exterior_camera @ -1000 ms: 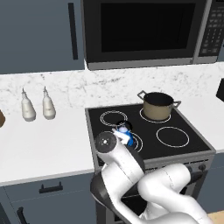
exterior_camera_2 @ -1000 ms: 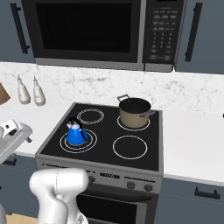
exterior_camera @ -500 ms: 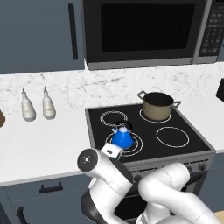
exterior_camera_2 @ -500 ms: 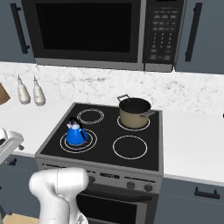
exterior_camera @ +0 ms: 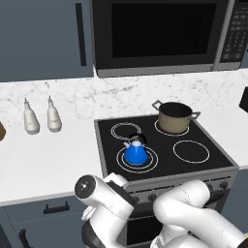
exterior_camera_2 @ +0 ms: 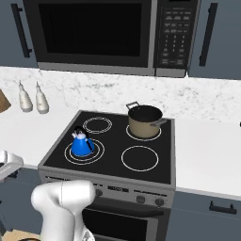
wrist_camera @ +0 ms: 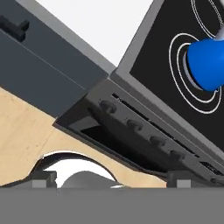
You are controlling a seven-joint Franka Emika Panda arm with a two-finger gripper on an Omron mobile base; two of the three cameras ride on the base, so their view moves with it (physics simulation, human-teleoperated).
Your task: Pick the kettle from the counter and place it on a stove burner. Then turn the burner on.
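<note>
Smooth bright blue kettle [exterior_camera: 135, 153] on glossy black glass cooktop [exterior_camera: 193, 164]; matt white counter [exterior_camera: 43, 160]; marbled backsplash [exterior_camera: 121, 99]; tan metal-look pot [exterior_camera: 175, 117]

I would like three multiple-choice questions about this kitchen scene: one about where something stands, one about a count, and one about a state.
1. Where does the kettle stand?
A. on the white counter
B. on the front left stove burner
C. inside the tan pot

2. How many pale bottles stand on the counter by the backsplash?
A. two
B. three
C. four

3. What does the gripper hold?
A. the kettle
B. the pot's lid
C. nothing; it hangs low before the knob panel

Answers:
1. B: both base views show the kettle inside the largest double ring.
2. A: two bottles stand side by side left of the stove.
3. C: in the hand view nothing lies between the fingertips, which are wide apart.
</note>
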